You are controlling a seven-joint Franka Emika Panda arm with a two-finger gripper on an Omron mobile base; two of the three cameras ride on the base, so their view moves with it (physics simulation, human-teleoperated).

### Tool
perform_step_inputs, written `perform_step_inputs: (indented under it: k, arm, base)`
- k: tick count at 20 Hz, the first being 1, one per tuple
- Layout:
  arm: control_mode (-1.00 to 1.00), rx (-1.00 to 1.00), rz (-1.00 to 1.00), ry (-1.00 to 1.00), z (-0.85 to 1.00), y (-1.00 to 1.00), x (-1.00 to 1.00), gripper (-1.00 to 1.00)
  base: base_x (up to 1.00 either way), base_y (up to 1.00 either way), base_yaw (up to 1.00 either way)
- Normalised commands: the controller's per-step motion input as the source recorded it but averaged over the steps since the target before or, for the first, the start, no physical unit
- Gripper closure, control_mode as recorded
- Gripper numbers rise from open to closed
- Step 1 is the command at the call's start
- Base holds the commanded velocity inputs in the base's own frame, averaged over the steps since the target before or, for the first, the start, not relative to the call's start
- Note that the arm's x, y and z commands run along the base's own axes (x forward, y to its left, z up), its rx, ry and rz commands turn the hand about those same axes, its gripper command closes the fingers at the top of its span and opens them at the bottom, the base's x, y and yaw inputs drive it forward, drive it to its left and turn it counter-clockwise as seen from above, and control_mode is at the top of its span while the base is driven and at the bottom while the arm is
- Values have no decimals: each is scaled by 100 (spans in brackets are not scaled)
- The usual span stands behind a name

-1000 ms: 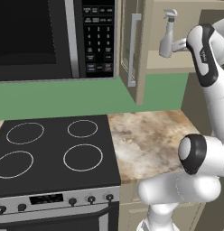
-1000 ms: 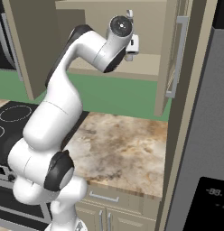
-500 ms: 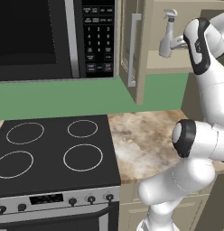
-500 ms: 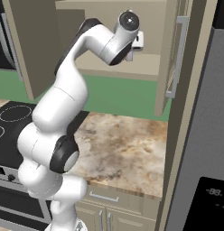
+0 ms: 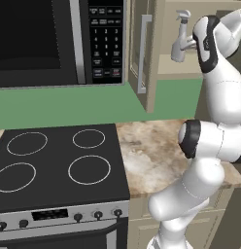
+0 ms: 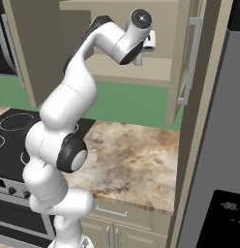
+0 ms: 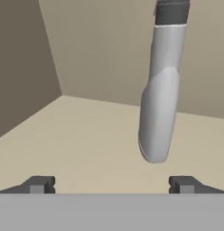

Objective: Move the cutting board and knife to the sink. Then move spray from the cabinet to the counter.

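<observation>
The spray (image 7: 161, 90) is a slim pale grey bottle standing upright on the beige shelf of the cabinet (image 5: 190, 68). In the hand view it stands just ahead of my gripper (image 7: 112, 185) and right of centre. The two fingertips (image 7: 41, 184) stand wide apart, so the gripper is open and holds nothing. In the left base view the spray (image 5: 180, 44) stands right next to my hand, which reaches into the open cabinet. The marbled counter (image 5: 146, 151) lies below. The cutting board, the knife and the sink are out of view.
The cabinet door (image 6: 187, 63) hangs open on the right with its long silver handle. A black stovetop (image 5: 54, 165) lies left of the counter (image 6: 131, 155), with a microwave (image 5: 49, 44) above it. A dark appliance front (image 6: 218, 145) stands at far right.
My arm has pushed further into the cabinet, bringing the hand closer to the spray. The spray has not moved and the jaws have stayed open.
</observation>
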Motion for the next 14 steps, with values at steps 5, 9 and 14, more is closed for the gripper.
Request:
perform_step_inputs:
  k: [5,9,14]
  arm:
    - [-100,0,0,0,0,-3,33,-100]
    - [-100,-1,0,0,0,-7,26,-100]
    - [-100,-1,0,0,0,-6,18,-100]
  base:
    - [0,0,0]
    - [0,0,0]
    - [0,0,0]
